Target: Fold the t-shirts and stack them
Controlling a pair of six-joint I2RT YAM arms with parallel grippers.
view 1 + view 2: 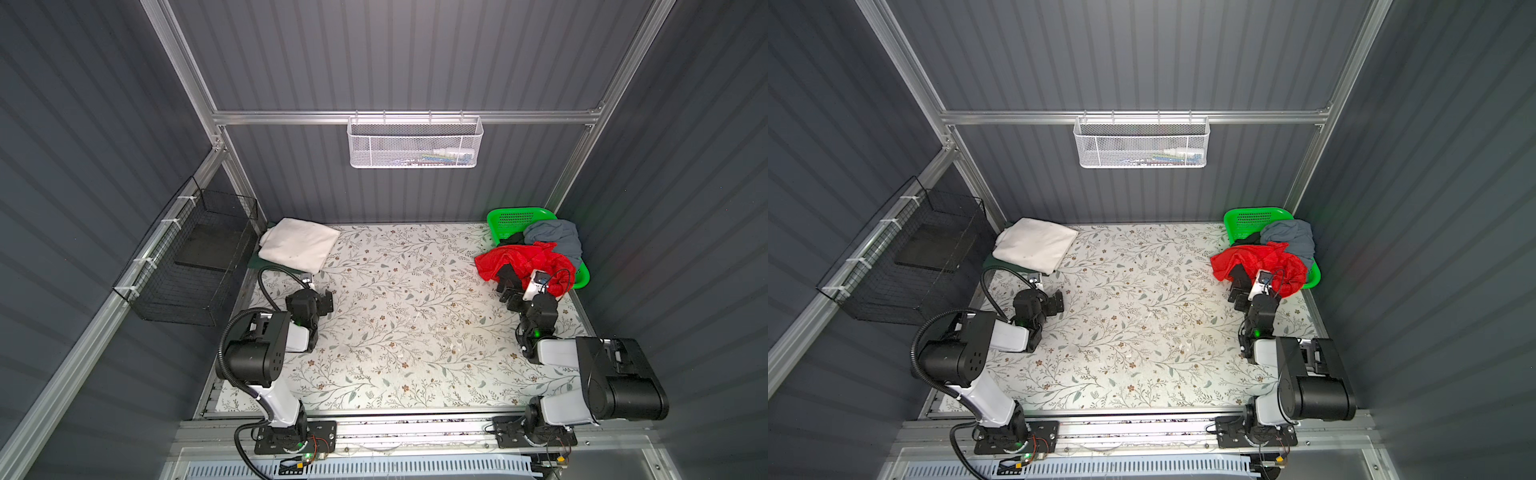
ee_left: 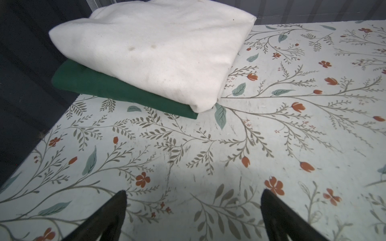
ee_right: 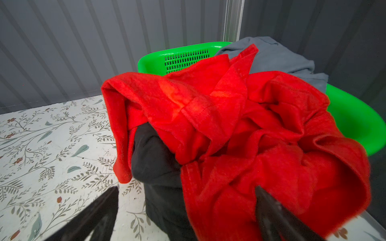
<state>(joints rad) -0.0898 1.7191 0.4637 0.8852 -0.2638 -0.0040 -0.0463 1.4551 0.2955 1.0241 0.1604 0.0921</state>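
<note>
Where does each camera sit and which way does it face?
Top views: overhead, looking down on the table; left arm and right arm show.
Left wrist: behind the open left claw, facing the off-white shirt atop the dark green shirt.
Right wrist: behind the open right claw, facing the red shirt draped over the green basket.
Shared: red shirt, in right wrist and both top views.

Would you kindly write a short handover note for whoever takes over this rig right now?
The left end effector is open and empty, over the bare table near the stack.
The right end effector is open at the hanging edge of the red shirt, gripping nothing.
Done: the off-white shirt lies folded on the folded dark green shirt in the far-left corner.
To do: the red shirt, draped over the rim of the green basket, and the grey-blue shirt and black shirt in it, are all unfolded.
</note>
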